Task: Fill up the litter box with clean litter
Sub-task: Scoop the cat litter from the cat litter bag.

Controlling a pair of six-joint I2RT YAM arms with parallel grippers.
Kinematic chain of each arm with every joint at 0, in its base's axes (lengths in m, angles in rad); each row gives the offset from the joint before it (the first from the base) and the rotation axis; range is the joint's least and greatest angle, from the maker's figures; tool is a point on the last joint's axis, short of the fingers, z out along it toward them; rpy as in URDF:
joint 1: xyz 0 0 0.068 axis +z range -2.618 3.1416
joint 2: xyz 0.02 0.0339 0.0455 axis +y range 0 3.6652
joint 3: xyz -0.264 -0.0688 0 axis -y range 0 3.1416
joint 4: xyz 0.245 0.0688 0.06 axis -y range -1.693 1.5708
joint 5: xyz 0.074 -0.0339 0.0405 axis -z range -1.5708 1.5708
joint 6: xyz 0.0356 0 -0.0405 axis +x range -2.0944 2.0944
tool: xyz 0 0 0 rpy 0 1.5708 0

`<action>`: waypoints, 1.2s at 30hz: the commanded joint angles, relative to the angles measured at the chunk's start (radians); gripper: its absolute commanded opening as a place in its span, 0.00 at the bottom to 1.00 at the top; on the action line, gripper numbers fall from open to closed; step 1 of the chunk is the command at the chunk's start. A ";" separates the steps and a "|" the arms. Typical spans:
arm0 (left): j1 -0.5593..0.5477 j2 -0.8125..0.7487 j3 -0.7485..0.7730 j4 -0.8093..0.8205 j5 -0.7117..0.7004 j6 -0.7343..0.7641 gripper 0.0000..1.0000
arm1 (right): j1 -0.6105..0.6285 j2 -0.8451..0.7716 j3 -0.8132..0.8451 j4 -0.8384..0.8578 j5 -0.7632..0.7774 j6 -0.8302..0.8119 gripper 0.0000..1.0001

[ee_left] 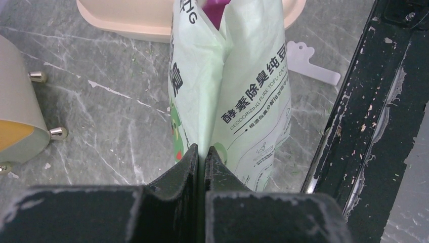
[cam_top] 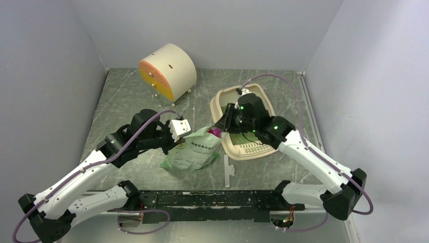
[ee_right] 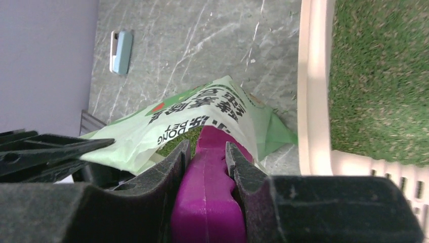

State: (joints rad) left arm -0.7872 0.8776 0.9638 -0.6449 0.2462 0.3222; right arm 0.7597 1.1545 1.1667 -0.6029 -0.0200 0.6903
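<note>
The beige litter box (cam_top: 218, 107) lies right of centre, its grille ledge toward me. Green litter (ee_right: 379, 76) covers its floor. A light-green printed bag (cam_top: 192, 152) lies beside the box's left wall, mouth toward the box. My left gripper (ee_left: 204, 152) is shut on the bag's edge and holds it up. My right gripper (ee_right: 207, 152) is shut on the handle of a magenta scoop (ee_right: 207, 202). The scoop's front end sits inside the bag's mouth, where more green litter (ee_right: 174, 142) shows. In the top view the scoop (cam_top: 216, 132) is just outside the box's rim.
A cream half-cylinder cabinet with an orange face (cam_top: 169, 71) stands at the back left. A flat white plastic strip (cam_top: 228, 169) lies in front of the box. A small light-blue object (ee_right: 121, 50) lies by the wall. A black rail (cam_top: 212, 198) runs along the near edge.
</note>
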 commanded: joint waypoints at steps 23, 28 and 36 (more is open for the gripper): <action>0.003 -0.004 0.022 0.107 -0.017 -0.021 0.05 | 0.288 -0.001 -0.169 0.184 0.399 0.124 0.00; 0.004 0.012 0.018 0.107 -0.012 -0.035 0.05 | 0.292 0.071 -0.203 0.306 0.270 0.169 0.00; 0.003 -0.002 -0.007 0.086 -0.042 -0.016 0.05 | 0.323 0.195 -0.222 0.244 0.402 0.160 0.00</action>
State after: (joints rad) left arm -0.7826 0.8970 0.9558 -0.6281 0.2115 0.3069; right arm 1.0500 1.2583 0.9806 -0.2905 0.3679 0.8570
